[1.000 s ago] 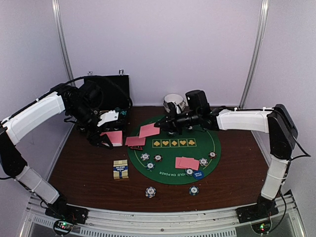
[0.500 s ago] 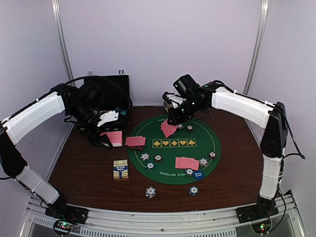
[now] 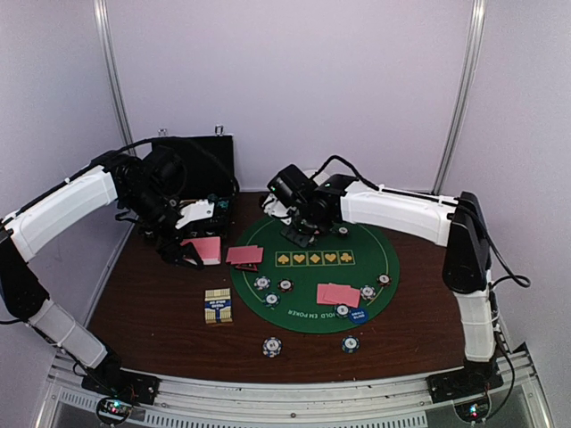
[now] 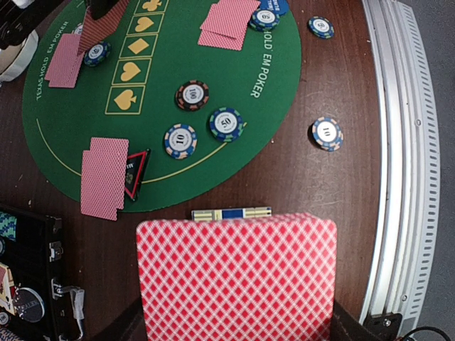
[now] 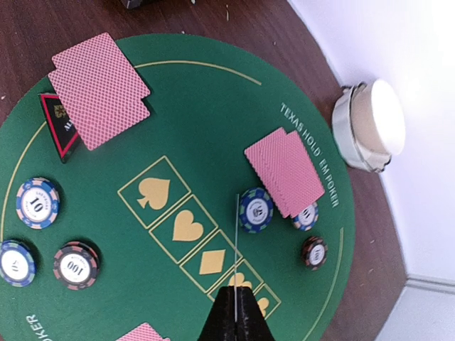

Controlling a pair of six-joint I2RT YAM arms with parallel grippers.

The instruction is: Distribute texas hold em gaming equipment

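- Held deck of cards: cut off by the bottom edge; hides the fingers of the left hand [image 3: 191, 253].
- Striped box [image 4: 231, 213]: only a strip shows above it.
- Red triangular marker [image 5: 57, 126]: partly under two cards [image 5: 99, 89].
- Edge-on card [image 5: 236, 234] in the right hand [image 5: 235, 293]: face unseen.
- Black case [image 4: 28, 277]: cropped at the left edge.

The green mat [image 4: 227, 78] has white lettering around its edge: "TEXAS HOLD EM POKER". A row of yellow boxes on it shows suit signs, among them a spade [image 4: 125, 99], a heart [image 4: 132, 72], a diamond [image 4: 138, 46] and a club [image 4: 145, 23]. The dark chip [image 4: 192, 94] reads "100", the blue-and-white chip [image 4: 179, 140] "10", and the green-and-blue chip [image 4: 225, 123] "50". The chip on the bare surface [image 4: 326, 133] reads "10". The lettering on the red triangular marker [image 4: 135, 170] is too small to read.
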